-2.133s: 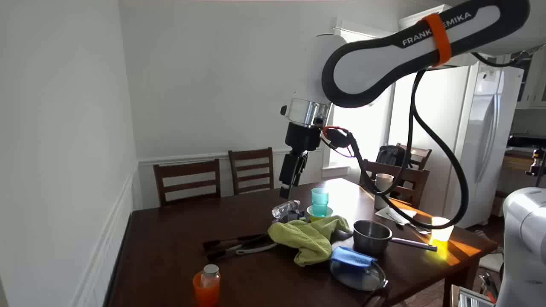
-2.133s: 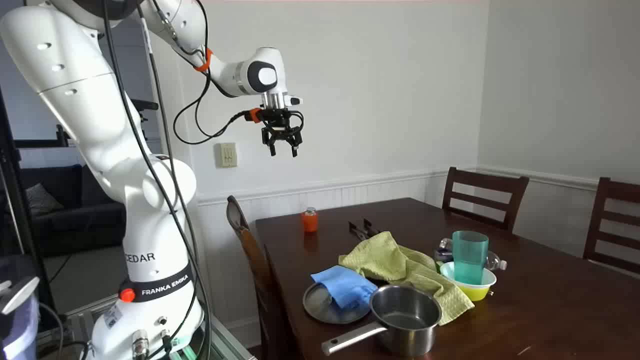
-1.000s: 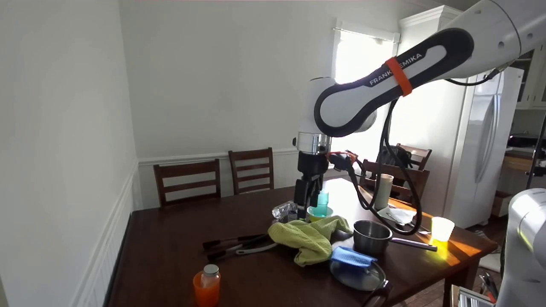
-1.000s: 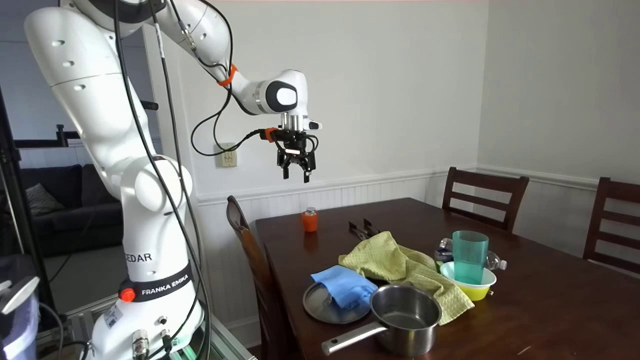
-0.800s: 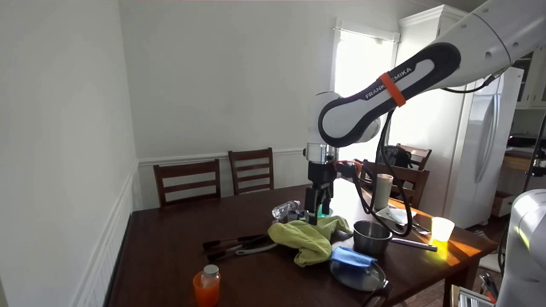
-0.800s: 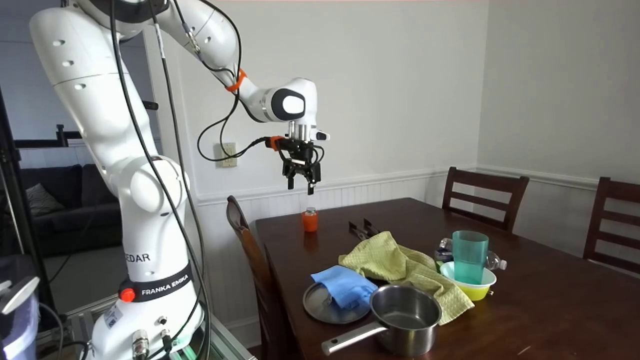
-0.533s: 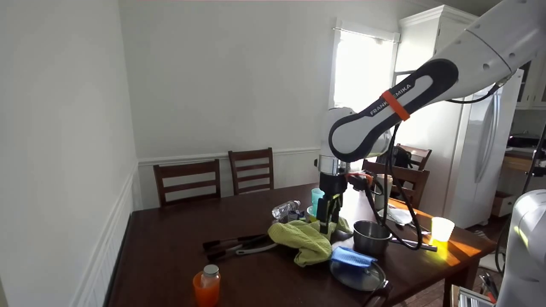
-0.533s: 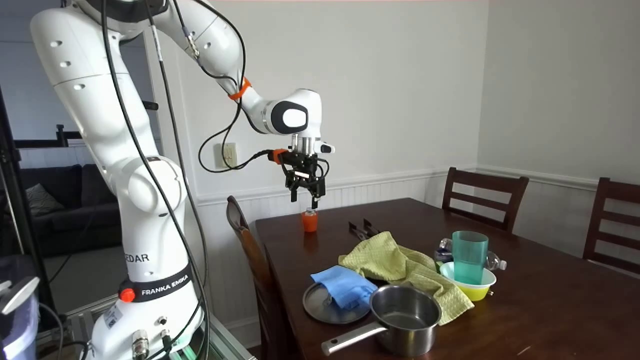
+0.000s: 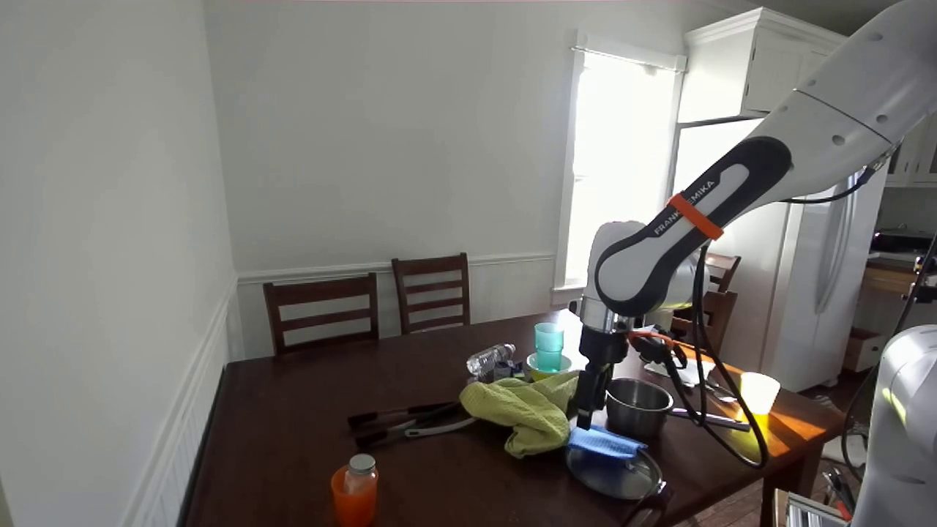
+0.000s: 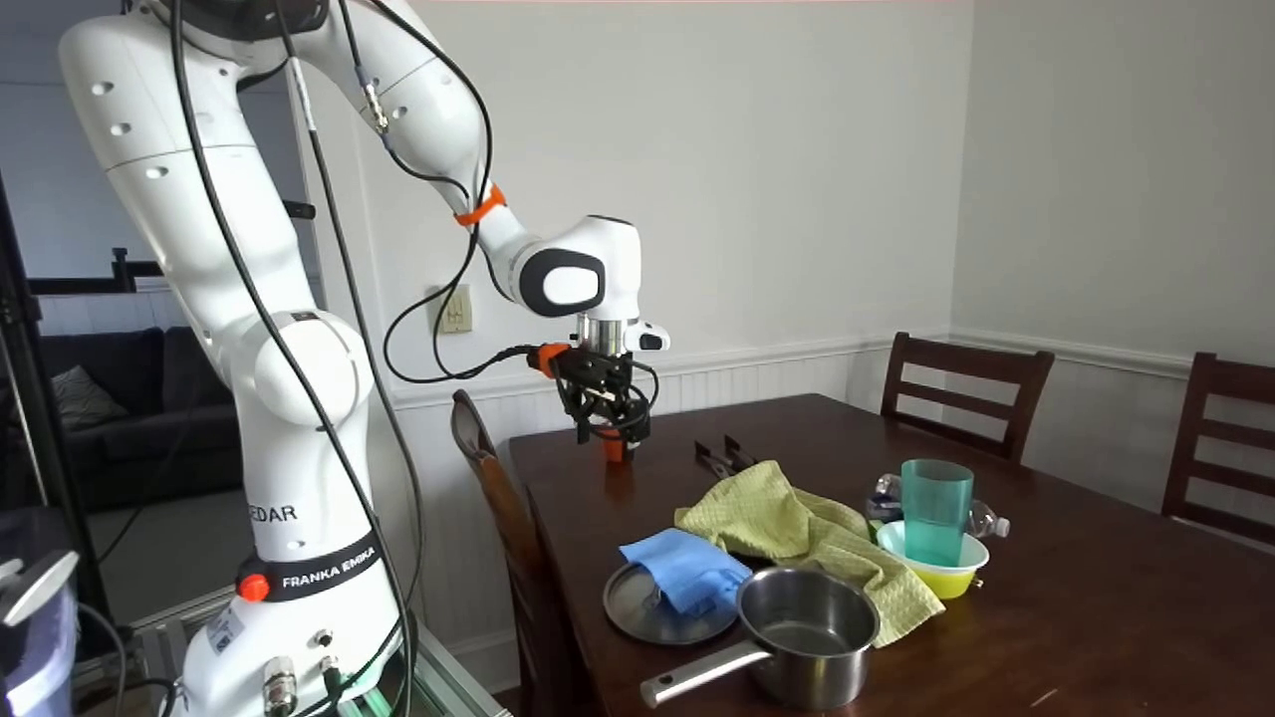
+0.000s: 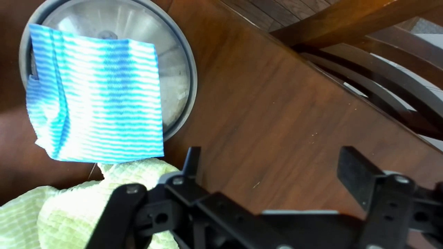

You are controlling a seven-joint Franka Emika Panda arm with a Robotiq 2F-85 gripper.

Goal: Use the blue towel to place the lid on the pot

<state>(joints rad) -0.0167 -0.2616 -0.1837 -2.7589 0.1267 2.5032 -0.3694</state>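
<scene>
Towel (image 11: 97,100): partly over the lid (image 11: 175,72), up-left of the gripper (image 11: 271,173) in the wrist view.
Gripper: spread wide above the table (image 11: 259,114).
Pot (image 10: 812,672): beside the lid.

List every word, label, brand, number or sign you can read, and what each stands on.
"FRANK" and "EMIKA", parted by an orange strap: on the black-edged white arm link.
"FRANKA EMIKA": on the black band around the white robot base.
"EDAR": on the white rounded column above that band; its start may curve out of sight.
Pale rectangular sticker on the base: too small to read.
</scene>
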